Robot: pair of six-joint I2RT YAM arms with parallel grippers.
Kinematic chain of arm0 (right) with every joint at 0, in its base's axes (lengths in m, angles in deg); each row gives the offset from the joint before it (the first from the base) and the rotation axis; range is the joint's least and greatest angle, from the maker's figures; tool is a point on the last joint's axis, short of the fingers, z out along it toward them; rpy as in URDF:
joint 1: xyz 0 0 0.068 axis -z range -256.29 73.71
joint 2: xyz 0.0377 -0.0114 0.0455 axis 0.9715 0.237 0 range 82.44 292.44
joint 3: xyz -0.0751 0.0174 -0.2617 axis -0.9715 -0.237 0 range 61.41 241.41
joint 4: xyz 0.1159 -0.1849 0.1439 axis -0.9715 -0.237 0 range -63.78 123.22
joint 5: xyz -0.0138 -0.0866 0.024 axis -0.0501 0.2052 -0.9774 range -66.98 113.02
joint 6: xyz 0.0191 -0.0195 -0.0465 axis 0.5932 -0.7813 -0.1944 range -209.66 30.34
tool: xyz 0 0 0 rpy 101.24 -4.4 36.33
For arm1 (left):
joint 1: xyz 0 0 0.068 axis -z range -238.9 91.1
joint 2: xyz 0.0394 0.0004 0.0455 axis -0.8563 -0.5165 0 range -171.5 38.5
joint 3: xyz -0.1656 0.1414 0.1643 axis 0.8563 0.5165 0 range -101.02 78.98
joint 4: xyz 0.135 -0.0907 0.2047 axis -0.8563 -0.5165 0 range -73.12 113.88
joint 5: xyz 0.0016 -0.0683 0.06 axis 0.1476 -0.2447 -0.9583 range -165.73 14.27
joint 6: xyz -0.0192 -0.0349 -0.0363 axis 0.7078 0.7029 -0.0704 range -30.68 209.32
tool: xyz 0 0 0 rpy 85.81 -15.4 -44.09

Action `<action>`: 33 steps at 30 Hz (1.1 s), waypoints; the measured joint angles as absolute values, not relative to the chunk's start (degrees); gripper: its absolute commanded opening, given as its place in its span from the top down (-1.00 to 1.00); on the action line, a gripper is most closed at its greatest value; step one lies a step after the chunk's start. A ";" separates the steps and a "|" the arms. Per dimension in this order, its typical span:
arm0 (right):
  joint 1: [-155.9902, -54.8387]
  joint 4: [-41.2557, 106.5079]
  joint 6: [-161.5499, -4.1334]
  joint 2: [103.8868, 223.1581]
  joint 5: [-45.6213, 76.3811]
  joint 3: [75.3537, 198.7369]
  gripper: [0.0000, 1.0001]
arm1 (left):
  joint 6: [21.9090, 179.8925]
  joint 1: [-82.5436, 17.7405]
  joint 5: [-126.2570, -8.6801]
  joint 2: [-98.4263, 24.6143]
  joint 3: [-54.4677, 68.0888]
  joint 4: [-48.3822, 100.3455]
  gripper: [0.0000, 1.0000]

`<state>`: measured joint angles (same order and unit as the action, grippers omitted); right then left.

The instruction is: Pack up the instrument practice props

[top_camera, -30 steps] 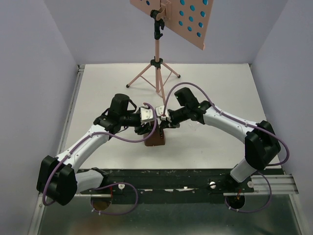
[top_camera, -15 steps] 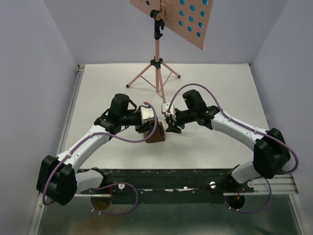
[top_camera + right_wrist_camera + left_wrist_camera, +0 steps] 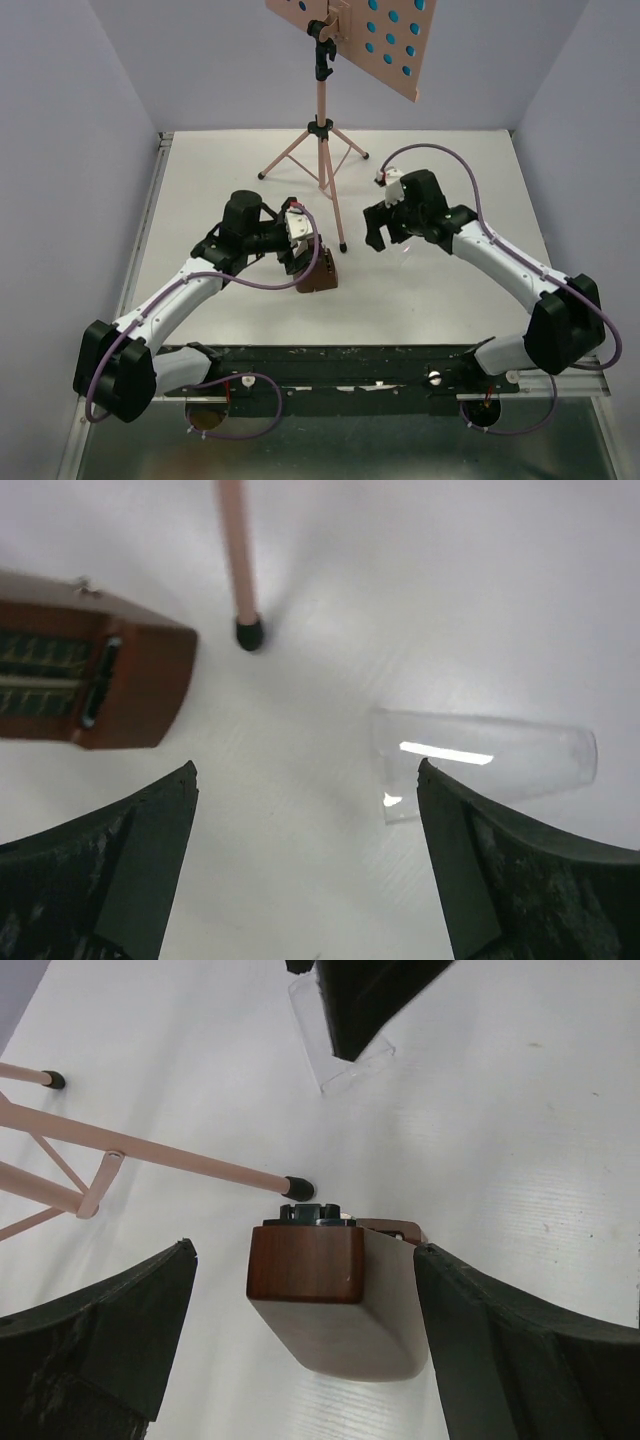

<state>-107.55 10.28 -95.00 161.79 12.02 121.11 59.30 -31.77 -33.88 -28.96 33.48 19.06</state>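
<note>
While our left gripper (image 3: 302, 1252) gapes wide around the brown metronome (image 3: 335, 1330), right by the music stand foot (image 3: 297, 1188), we can tell it's upright. Over there the right gripper (image 3: 305, 770) is spread too, empty. The clear cover (image 3: 490, 760) lies flat, narrow end away from the metronome.

The music stand (image 3: 322, 130) stood at the back of the table (image 3: 450, 170), near its middle. One leg reached forward, its foot (image 3: 343, 246) just behind the metronome (image 3: 318, 277). The cover (image 3: 480, 760) lay on its side to the metronome's right, apart from it. The left gripper (image 3: 302, 1252) straddled the metronome. The right gripper (image 3: 307, 770) hung above the gap between metronome and cover.
</note>
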 measured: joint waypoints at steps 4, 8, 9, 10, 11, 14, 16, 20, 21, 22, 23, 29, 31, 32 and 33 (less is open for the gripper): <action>-99.53 4.45 -83.13 167.37 18.77 126.27 -0.93 | 62.25 -31.77 -34.63 -27.02 33.48 19.06 -0.98; -92.08 0.29 -75.53 172.87 23.29 129.42 -0.88 | 64.59 -31.66 -35.28 -23.56 33.46 19.01 -0.98; -91.25 -0.69 -74.17 173.88 23.91 129.64 -0.87 | 64.96 -31.61 -35.46 -23.10 33.44 18.95 -0.98; -90.83 -1.61 -73.06 174.80 24.26 129.77 -0.86 | 65.55 -31.46 -35.96 -22.25 33.24 18.56 -0.98; -90.72 -2.29 -72.23 175.67 24.50 129.83 -0.85 | 65.95 -31.35 -36.33 -21.66 33.05 18.14 -0.98; -90.22 -4.23 -70.13 178.60 24.50 130.56 -0.84 | 66.91 -31.04 -37.82 -20.02 32.24 17.33 -0.98; -89.83 -4.78 -69.17 180.94 24.45 131.82 -0.82 | 67.37 -30.96 -38.82 -18.75 31.71 16.54 -0.98; -87.99 -5.52 -67.68 185.55 24.45 135.43 -0.77 | 68.24 -30.80 -40.40 -16.87 30.91 14.36 -0.98; -87.75 -5.63 -67.37 186.54 24.47 136.33 -0.75 | 68.41 -30.76 -40.66 -16.70 30.86 14.12 -0.98; -87.51 -5.76 -67.09 187.50 24.47 137.27 -0.75 | 68.61 -30.69 -40.97 -16.50 30.86 13.53 -0.98; -87.25 -5.80 -66.89 188.48 24.47 138.21 -0.73 | 68.68 -30.65 -41.18 -16.44 30.86 13.18 -0.98; -87.18 -6.77 -65.30 192.70 25.30 142.10 -0.58 | 69.22 -30.65 -42.69 -16.15 30.86 10.58 -0.98; -87.27 -7.25 -64.93 193.49 25.74 142.60 -0.56 | 69.29 -30.65 -43.24 -16.13 30.86 10.34 -0.98; -87.40 -7.53 -64.66 193.79 25.94 142.73 -0.54 | 69.29 -30.65 -43.46 -16.13 30.86 10.25 -0.98; -87.55 -7.88 -64.51 193.97 26.22 142.90 -0.53 | 69.31 -30.65 -43.70 -16.13 30.86 10.05 -0.98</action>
<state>-87.55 -7.88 -64.51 193.97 26.22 142.90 69.31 -30.65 -43.70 -16.13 30.86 10.05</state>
